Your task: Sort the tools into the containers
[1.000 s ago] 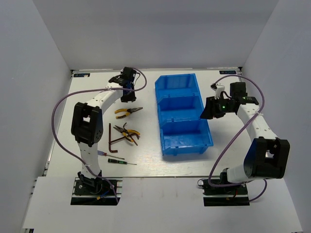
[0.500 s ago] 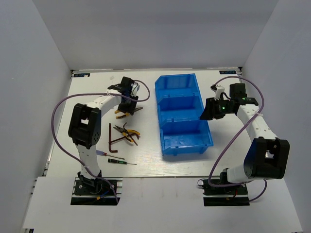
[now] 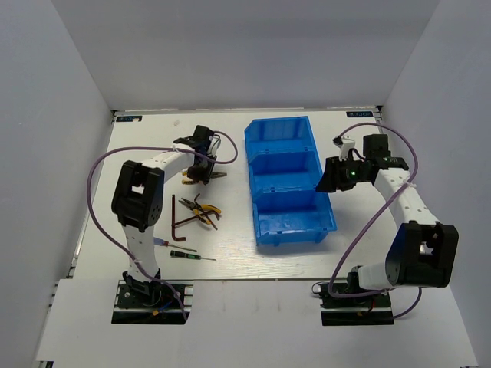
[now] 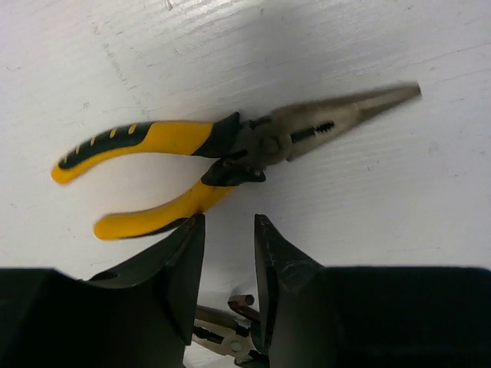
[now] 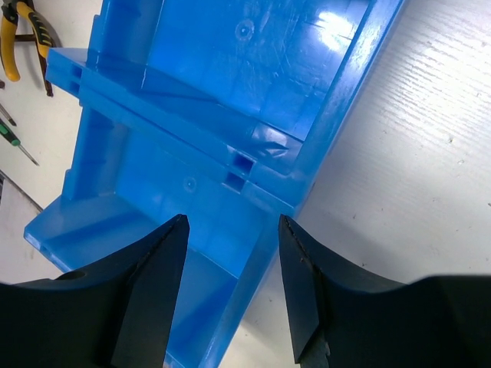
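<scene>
Yellow-handled long-nose pliers point(image 4: 230, 142) lie on the white table, also seen in the top view point(image 3: 190, 182). My left gripper point(image 4: 229, 226) hovers just above them, jaws narrowly open and empty; in the top view it point(image 3: 201, 170) partly covers them. A second pair of pliers point(image 3: 202, 210), three brown hex keys point(image 3: 174, 215) point(image 3: 188, 221) and two small screwdrivers point(image 3: 175, 244) point(image 3: 192, 255) lie nearer the left base. The blue bin point(image 3: 249, 165) has three empty compartments. My right gripper point(image 5: 230, 230) is open and empty, straddling the bin's right wall point(image 5: 337, 107), and it also shows in the top view point(image 3: 326, 180).
White walls enclose the table on the left, back and right. The second pliers point(image 4: 222, 337) and a hex key end point(image 4: 242, 303) show between my left fingers. Pliers point(image 5: 19, 31) and a screwdriver point(image 5: 19, 146) show beyond the bin.
My left gripper has moved from the back of the table forward and down onto the spot over the long-nose pliers. The right arm has barely shifted.
</scene>
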Controlling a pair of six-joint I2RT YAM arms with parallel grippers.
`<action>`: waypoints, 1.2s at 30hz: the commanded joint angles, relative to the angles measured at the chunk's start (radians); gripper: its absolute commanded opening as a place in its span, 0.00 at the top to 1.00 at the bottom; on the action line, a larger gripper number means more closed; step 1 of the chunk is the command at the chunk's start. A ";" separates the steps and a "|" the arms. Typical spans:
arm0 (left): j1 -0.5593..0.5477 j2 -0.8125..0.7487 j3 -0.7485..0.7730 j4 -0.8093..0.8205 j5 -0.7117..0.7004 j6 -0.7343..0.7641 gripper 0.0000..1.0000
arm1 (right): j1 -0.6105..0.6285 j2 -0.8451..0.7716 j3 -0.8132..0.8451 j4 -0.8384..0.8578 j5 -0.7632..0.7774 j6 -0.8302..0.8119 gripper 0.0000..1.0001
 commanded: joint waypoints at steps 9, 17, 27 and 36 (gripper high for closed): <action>0.003 -0.123 0.044 0.056 0.009 0.052 0.51 | -0.008 -0.024 -0.027 -0.021 -0.006 -0.010 0.43; 0.003 -0.028 0.131 0.044 -0.011 0.070 0.44 | -0.006 -0.010 -0.018 -0.033 -0.006 -0.008 0.43; 0.038 0.167 0.415 -0.184 -0.123 -0.257 0.56 | -0.006 -0.020 -0.048 -0.034 0.010 -0.011 0.43; 0.027 0.018 0.162 -0.105 -0.178 -0.493 0.51 | -0.008 -0.006 -0.058 -0.024 0.014 -0.014 0.43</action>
